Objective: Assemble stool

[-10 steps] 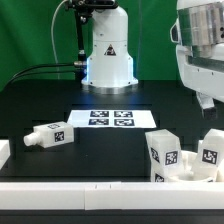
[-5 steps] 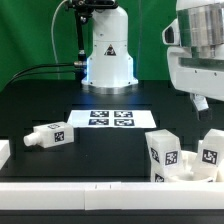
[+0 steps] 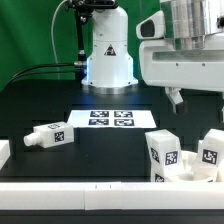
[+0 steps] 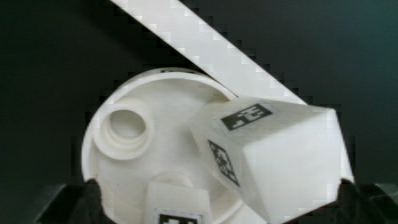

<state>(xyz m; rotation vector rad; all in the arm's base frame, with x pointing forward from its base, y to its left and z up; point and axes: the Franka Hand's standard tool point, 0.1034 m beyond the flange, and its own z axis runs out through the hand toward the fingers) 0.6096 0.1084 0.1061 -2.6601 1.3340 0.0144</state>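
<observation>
Since the gripper (image 3: 176, 98) hangs at upper right with jaws looking spread and empty, above the seat (image 3: 186, 173) at lower right, it'd best cross to the loose leg (image 3: 50, 134) lower left, squaring up before closing.

Blocky white plastic stool legs (image 3: 50, 134), each bearing square black-and-white tags; thick round white plastic seat disc (image 4: 128, 150). Thin flat white marker board (image 3: 105, 118), printed with four black-and-white tags, on a matte black counter (image 3: 40, 100). Plain green backdrop (image 3: 30, 35).
</observation>
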